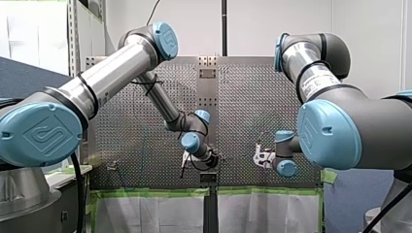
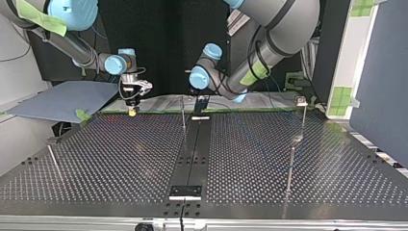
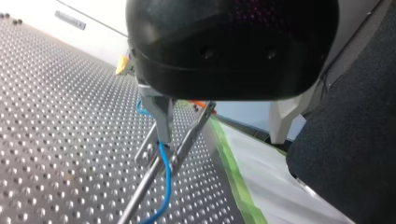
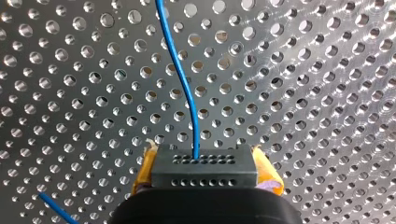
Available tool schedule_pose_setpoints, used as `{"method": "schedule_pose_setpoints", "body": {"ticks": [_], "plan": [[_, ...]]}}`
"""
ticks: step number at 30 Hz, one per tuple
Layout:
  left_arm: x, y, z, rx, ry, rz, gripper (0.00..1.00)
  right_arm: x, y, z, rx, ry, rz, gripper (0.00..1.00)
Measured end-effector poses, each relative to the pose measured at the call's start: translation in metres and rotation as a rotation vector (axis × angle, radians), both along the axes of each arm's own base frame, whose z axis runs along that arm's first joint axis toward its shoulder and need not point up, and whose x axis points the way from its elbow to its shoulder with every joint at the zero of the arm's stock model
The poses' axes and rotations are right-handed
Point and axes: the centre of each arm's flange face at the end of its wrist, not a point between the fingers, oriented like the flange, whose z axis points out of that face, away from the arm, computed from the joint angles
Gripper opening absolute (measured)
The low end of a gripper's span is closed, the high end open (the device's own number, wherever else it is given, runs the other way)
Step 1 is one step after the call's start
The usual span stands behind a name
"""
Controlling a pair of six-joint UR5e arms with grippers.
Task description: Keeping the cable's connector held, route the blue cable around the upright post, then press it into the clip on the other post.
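In the right wrist view my right gripper (image 4: 204,179) is shut on the black connector (image 4: 204,163), gripped between its yellow pads (image 4: 267,175). The blue cable (image 4: 183,84) leaves the connector and runs ahead over the perforated plate. In the left wrist view my left gripper (image 3: 166,154) is open, and the blue cable (image 3: 166,179) runs at the tip of its left-hand metal finger and behind it, beside the top of a thin upright post (image 3: 140,191) with a small metal piece (image 3: 145,150). In the top view my left gripper (image 2: 199,107) hangs next to the middle post (image 2: 183,115); my right gripper (image 2: 131,111) is further left.
More posts stand on the perforated table (image 2: 120,159): one with a clip-like head at the top view's far right (image 2: 302,108), one nearer the front right (image 2: 290,168), one at the left (image 2: 54,161). Green tape (image 3: 233,172) marks the table's edge near my left gripper.
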Motion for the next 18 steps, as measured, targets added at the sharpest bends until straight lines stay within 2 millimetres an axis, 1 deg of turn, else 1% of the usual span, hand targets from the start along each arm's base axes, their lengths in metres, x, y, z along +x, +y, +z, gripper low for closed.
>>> {"method": "schedule_pose_setpoints", "body": {"ticks": [8,18], "plan": [[-0.0008,-0.0077,0.0014,-0.020,-0.037,-0.007,1.00,-0.0007,-0.0002,-0.0002,0.001,0.001,-0.001,0.00],[-0.0006,-0.0094,0.0019,-0.026,-0.049,0.002,1.00,-0.0008,-0.0001,-0.0004,0.002,0.002,-0.001,0.00]]}}
